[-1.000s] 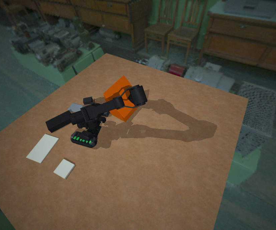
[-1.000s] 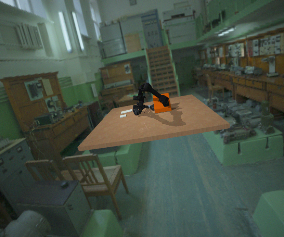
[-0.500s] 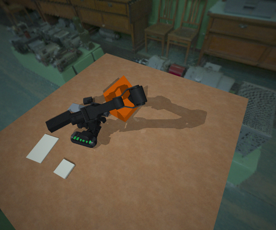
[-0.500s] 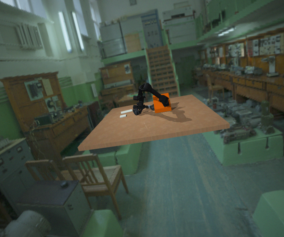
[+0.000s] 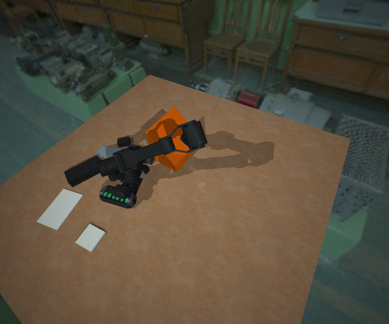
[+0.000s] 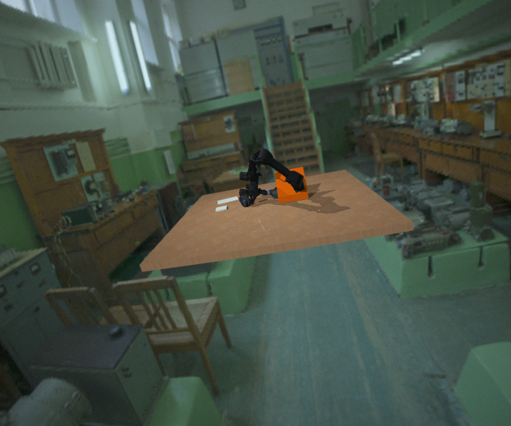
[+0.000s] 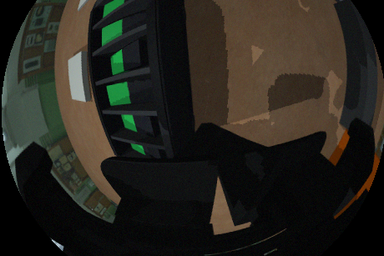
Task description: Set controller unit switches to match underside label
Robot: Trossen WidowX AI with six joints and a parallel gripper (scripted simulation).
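My gripper (image 5: 126, 189) is pressed together on nothing; the controller unit (image 5: 117, 197) lies just below it in the top view, long axis left-right, probably touching.

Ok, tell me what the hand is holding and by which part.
Nothing. The hand is shut on itself, poised at the switch box.

An orange block (image 5: 174, 158) stands on the brown desk (image 5: 222, 223); two pale flat slabs, one long (image 5: 59, 208), one small (image 5: 90, 237) (near each other), lie apart from it.
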